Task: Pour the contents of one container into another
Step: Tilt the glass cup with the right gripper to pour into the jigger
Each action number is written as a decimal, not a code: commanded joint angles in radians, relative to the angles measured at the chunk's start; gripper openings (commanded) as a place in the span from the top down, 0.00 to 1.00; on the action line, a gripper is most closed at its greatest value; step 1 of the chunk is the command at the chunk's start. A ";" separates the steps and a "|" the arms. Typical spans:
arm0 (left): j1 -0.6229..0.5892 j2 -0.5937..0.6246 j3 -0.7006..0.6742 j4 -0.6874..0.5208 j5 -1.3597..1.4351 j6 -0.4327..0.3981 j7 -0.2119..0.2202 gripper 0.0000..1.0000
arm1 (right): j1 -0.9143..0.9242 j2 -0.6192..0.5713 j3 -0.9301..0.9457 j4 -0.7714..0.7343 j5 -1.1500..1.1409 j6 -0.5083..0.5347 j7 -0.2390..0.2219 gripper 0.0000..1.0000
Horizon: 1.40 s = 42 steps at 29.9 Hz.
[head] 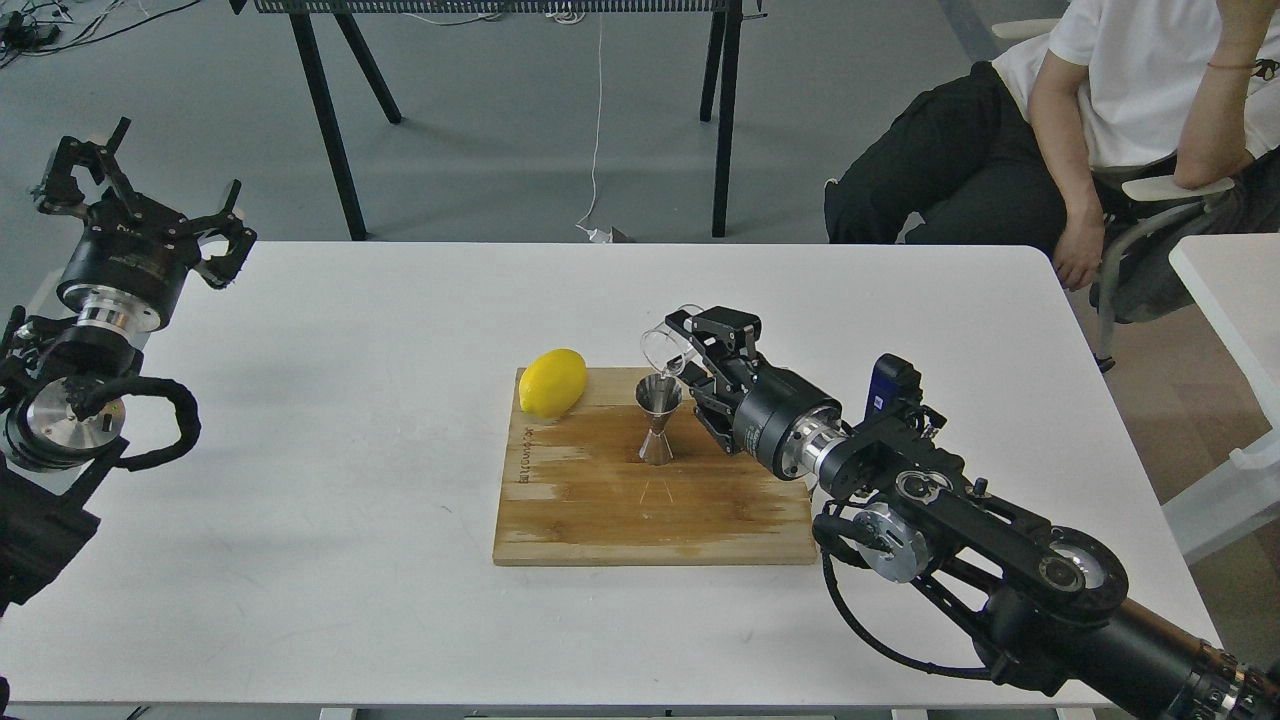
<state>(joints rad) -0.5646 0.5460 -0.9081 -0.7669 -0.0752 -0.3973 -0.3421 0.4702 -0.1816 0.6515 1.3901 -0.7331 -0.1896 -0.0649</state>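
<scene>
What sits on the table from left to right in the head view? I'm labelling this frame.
Left gripper → lemon → steel jigger on the wooden board → right gripper, holding the tipped glass cup over it.

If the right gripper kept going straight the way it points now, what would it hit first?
Likely the lemon. The right gripper, shut on the tilted glass cup above the jigger, points left and slightly away across the cutting board; height is unclear, so it might pass over.

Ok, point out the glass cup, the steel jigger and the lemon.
glass cup (664, 347), head view, on its clear tilted wall.
steel jigger (658, 396), head view, on its upper cone.
lemon (553, 382), head view, on the middle of its yellow skin.
</scene>
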 commanded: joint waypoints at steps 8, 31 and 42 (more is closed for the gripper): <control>0.000 0.000 0.000 0.000 0.000 0.002 -0.012 0.00 | 0.001 -0.002 -0.024 0.000 -0.101 -0.005 0.000 0.74; 0.008 -0.001 0.000 0.000 0.000 0.003 -0.015 0.00 | 0.019 -0.016 -0.092 -0.020 -0.247 -0.048 0.048 0.74; 0.011 -0.001 0.000 0.000 0.000 0.003 -0.021 0.00 | 0.053 -0.025 -0.141 -0.040 -0.288 -0.073 0.060 0.74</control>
<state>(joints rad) -0.5539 0.5446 -0.9081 -0.7670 -0.0752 -0.3941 -0.3628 0.5104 -0.1992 0.5219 1.3575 -1.0059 -0.2620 -0.0048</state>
